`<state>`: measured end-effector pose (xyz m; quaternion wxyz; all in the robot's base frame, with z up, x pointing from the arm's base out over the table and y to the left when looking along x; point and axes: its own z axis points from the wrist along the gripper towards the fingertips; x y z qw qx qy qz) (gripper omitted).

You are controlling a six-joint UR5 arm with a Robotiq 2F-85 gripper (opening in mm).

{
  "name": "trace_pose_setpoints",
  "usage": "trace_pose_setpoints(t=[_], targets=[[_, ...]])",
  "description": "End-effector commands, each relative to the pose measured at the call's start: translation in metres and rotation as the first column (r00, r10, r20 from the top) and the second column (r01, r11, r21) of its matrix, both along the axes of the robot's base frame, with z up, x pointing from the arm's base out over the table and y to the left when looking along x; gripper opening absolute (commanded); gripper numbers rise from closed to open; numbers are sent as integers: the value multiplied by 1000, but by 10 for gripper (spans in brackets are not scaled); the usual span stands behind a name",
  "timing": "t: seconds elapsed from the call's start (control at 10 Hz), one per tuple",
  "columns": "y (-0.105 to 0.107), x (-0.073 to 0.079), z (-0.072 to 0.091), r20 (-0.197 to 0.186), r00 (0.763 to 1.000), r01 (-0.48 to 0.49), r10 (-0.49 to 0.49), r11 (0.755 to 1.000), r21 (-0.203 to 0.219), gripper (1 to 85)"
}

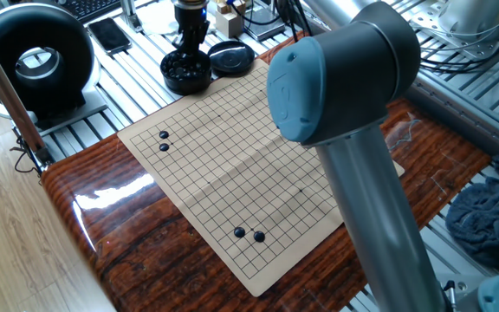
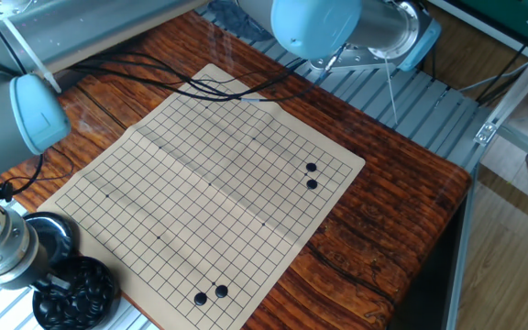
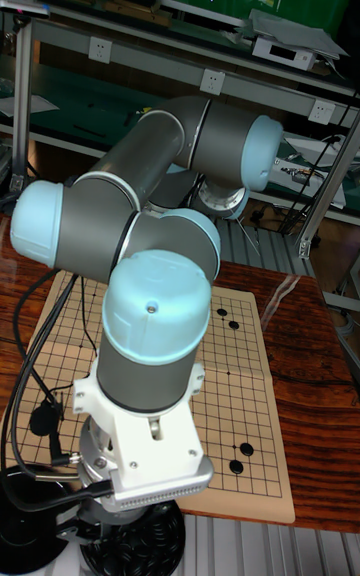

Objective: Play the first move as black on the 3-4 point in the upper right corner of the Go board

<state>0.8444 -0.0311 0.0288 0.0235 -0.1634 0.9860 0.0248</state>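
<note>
One fixed view: my gripper (image 1: 187, 54) hung at the top of the frame, left of centre, fingers reaching down into the bowl (image 1: 186, 72) of black stones. Fingertips were lost among the stones; I could not tell whether they were spread or closed, nor whether a stone was held. The lid (image 1: 230, 57) lay just right of the bowl. The board (image 1: 258, 165) ran across the middle of the frame on the wooden table (image 1: 111, 217). Two stones (image 1: 164, 141) sat side by side near the board's left edge; two more (image 1: 249, 234) sat near its lower edge. My arm (image 1: 353, 147) filled the right half of the frame and hid part of the board.

The other fixed view: the gripper (image 2: 55, 282) was at the lower left corner, over the bowl (image 2: 76, 295), which stood just off the board's (image 2: 154, 192) lower left corner. Finger spacing was not readable here either. One pair of stones (image 2: 311, 176) lay at the board's right side, the other pair (image 2: 210, 295) at the bottom. The top corner of the board, at upper centre of the frame, carried cables (image 2: 218, 87) across it; no stone lay on the grid there. I could not pin down the exact 3-4 crossing.

Tall fixed view: my wrist (image 3: 150, 386) blocked the lower centre; the fingers were hidden. The bowl (image 3: 135, 546) showed at the bottom edge.
</note>
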Motion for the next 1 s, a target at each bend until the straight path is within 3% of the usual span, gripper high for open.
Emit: trace_pose_setpoints(t=[0.0, 0.2, 0.3, 0.4, 0.9], targets=[[2, -3, 1, -11, 1000, 0, 0, 1000, 22, 43], [0, -7, 7, -24, 1000, -10, 11, 999, 43, 47], [2, -10, 9, -33, 999, -17, 19, 998, 63, 193], [3, -10, 9, -35, 999, -18, 21, 997, 69, 227], [8, -13, 9, -41, 998, -43, 47, 995, 91, 257]])
